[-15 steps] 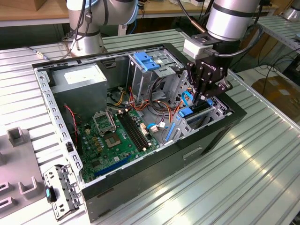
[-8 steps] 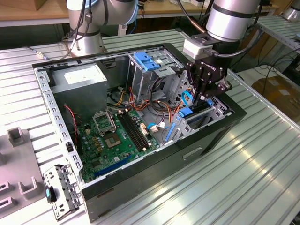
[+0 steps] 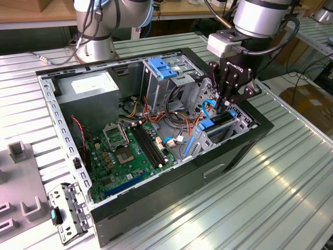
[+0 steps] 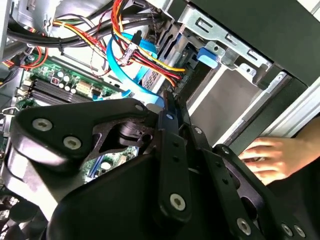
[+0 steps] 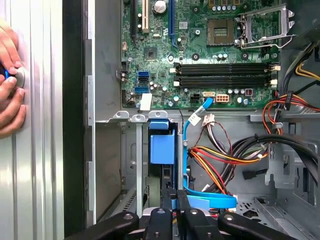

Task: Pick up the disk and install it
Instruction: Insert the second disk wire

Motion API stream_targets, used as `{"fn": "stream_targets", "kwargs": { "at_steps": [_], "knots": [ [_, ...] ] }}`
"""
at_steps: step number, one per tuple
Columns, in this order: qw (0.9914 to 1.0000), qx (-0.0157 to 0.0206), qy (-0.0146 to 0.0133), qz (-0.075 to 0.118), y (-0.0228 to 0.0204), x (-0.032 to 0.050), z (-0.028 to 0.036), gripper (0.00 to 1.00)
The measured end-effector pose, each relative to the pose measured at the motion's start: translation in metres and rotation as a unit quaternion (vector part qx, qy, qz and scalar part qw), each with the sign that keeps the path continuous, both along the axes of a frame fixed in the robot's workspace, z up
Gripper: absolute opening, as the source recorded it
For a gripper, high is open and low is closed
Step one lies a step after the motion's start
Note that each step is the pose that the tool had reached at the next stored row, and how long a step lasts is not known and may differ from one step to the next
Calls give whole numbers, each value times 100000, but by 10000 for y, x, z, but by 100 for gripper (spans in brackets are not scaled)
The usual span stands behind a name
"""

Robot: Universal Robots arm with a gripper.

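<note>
The tool is seen in the exterior view lowered into the front drive bay of an open computer case, which lies on its side on a ribbed metal tabletop. Its fingers are drawn close together, almost touching, in both wrist views, and are pressed down at the edge of the disk. Whether that edge is pinched between them or only pushed cannot be told.

The disk is seated edge-up in the bay slot at the case's front, on the exterior view's right. Its blue carrier rail and dark body are visible in the exterior view, and its blue latch tab is seen from above in the first wrist view, framed by the grey metal bay walls.

Beside the disk, a light-blue data cable is looped, with red, yellow and orange power wires next to it. The green motherboard is exposed beyond the bay, and a grey power-supply box is mounted at the far corner.

A person's hand is rested on the tabletop outside the case, its fingers placed on a small round metal knob. A grey drive bracket lies on the tabletop near the case corner.
</note>
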State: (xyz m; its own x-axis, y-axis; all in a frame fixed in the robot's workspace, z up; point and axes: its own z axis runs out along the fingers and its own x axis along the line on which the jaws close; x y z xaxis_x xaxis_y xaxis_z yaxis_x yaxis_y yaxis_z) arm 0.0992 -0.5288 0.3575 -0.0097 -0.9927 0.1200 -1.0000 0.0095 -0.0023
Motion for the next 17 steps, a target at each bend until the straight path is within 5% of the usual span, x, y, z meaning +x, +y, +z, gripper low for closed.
{"fn": "stream_targets", "kwargs": {
  "at_steps": [7, 11, 14, 17],
  "knots": [
    [100000, -12, -1, -22, -10, 0, -1, 16],
    [100000, 33, 0, -221, -59, 0, -46, 16],
    [99996, 725, 5, -472, -86, 0, -67, 16],
    [99971, 2305, 4, -653, -106, 0, -72, 16]
  ]
}}
